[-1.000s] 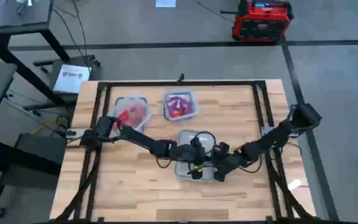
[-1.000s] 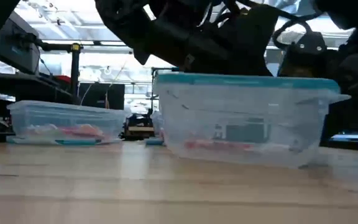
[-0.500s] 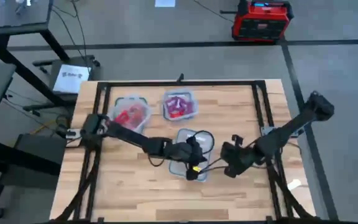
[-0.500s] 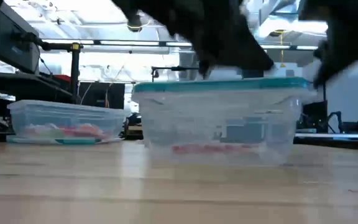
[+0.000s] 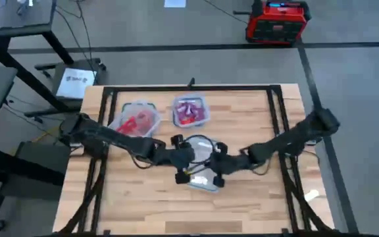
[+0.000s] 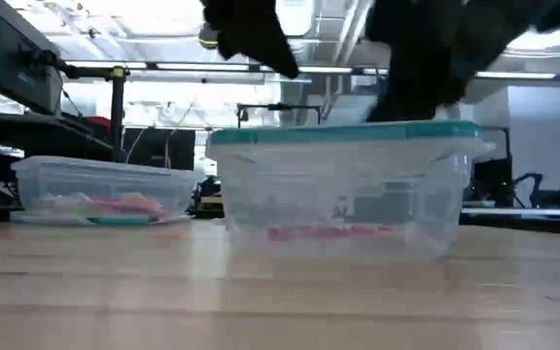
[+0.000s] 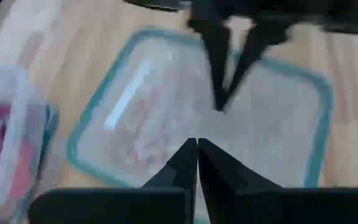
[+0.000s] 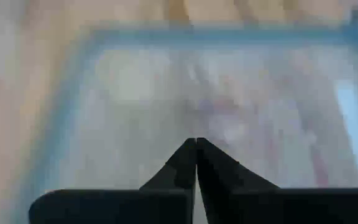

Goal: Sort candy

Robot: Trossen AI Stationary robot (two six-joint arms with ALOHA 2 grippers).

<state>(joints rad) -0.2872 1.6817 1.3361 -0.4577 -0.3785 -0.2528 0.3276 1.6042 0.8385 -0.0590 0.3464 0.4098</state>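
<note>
Candy (image 6: 331,231) lies as a thin pinkish layer on the floor of the nearest clear tub (image 6: 343,185), which sits under both claws, and neither claw has any of it. Compared with half a second ago, the left claw (image 5: 188,172) has pulled back a little toward its own side, while the right claw (image 5: 217,176), which was then well off to the side of the tub, has swung in over it, so the two now meet tip to tip above the tub; the tub itself has scarcely shifted on the surface (image 5: 130,197). Both claws are pinched fully closed on nothing, as each wrist view shows: the left claw (image 7: 197,144) faces the other arm's closed fingers, and the right claw (image 8: 195,143) points down at the blurred pink contents. My judgement is that no pick is being set up, since the tub's lid is on and the shut claws are lifting away from it. Counted: three clear tubs, two of them beyond the left claw, one with red candy (image 5: 139,120) and one with magenta candy (image 5: 189,112). Single pieces are too blurred to count.
</note>
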